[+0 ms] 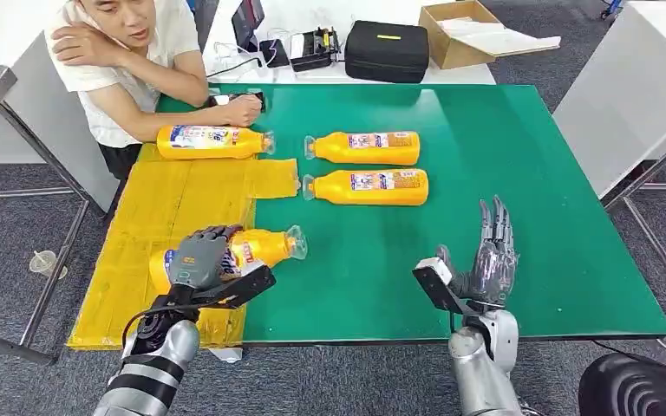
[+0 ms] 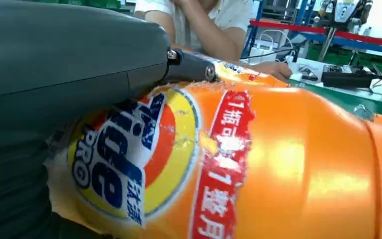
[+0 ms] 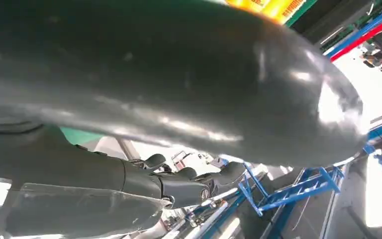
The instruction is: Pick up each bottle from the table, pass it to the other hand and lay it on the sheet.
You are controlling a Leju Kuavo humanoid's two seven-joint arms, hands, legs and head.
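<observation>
**Left hand has bottle over sheet, right hand free**

Left hand (image 1: 201, 257) wraps a bottle (image 1: 264, 247) around its label, bottle on its side, cap toward the green surface (image 1: 520, 173). It sits over the near end of the yellow sheet (image 1: 160, 208); can't tell if it's resting or just above. My read: sideways hold suits laying it flat.

Right hand (image 1: 490, 256) is upright over the surface, fingers spread, holding nothing.

One bottle (image 1: 212, 141) lies at the sheet's far end; two more (image 1: 364, 147) (image 1: 368, 186) lie on the green, probably next. A person's hand (image 1: 244, 110) rests by the far one.

Left wrist view adds the grip up close: thumb (image 2: 189, 67) pressed onto the label. Head view gives layout. Right wrist view shows its fingers (image 3: 189, 181) against background, nothing in them.
</observation>
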